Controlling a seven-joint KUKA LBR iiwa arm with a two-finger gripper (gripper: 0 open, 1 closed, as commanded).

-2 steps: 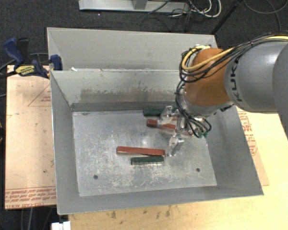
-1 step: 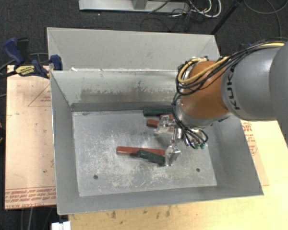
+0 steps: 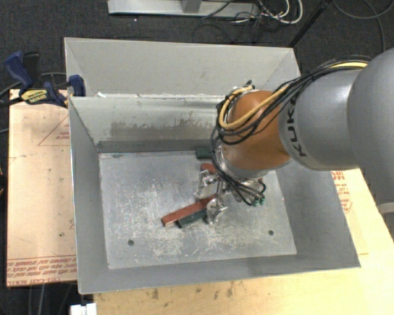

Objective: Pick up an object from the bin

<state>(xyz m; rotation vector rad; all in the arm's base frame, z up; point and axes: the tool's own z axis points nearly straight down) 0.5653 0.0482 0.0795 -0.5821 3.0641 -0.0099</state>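
Standing low over the middle of the bin's floor: one hand (image 3: pixel 214 209), metal, tip close to the floor, reached in from the right on the grey arm (image 3: pixel 341 117). Wrist under an orange cover (image 3: pixel 253 136), with yellow and black cables (image 3: pixel 244 113) looped over it. State of the hand: cannot be told, as the wrist and cables hide much of it from above.

Item 1. Flat reddish-brown bar (image 3: pixel 184 213), long and narrow, lying on the floor just left of the hand and slanting up to the right. Its right end meets the tip of the hand; whether it is gripped cannot be told.

Item 2. Dark green piece (image 3: pixel 192 220), short, lying along the lower edge of the bar and touching it, near the hand.

Item 3. Small red piece (image 3: pixel 208 168), on the floor beyond the hand, partly under the wrist.

Item 4. Dark block (image 3: pixel 203 153), at the foot of the back wall, just behind item 3, well apart from the bar.

Container: grey metal bin (image 3: pixel 85 176), sloping walls, scuffed floor.
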